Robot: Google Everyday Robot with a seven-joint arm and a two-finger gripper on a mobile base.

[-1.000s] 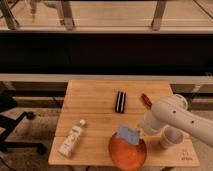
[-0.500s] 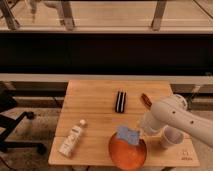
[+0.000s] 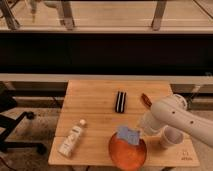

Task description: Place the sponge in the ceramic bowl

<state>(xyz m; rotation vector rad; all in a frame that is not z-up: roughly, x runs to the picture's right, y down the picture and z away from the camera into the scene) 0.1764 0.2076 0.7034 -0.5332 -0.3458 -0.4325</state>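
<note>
We see one white arm (image 3: pixel 176 119) coming in from the right of the ceramic bowl (image 3: pixel 126 156). Its rounded joint sits above-right of the bowl, and the forearm slopes down-right from it. The pincer (image 3: pixel 142 129) is just beside the bowl's upper-right rim, largely hidden by the wrist.

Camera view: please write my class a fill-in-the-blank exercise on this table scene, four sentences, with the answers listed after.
1. The sponge lies over the far rim of the ceramic bowl, whose colour is ____.
2. The gripper, at the end of the ____ arm, is at the sponge's edge, next to the pale cup.
3. The bottle lies on its ____.
4. The rectangular block on the wooden table is ____.

Missing words: orange; white; side; black.
</note>
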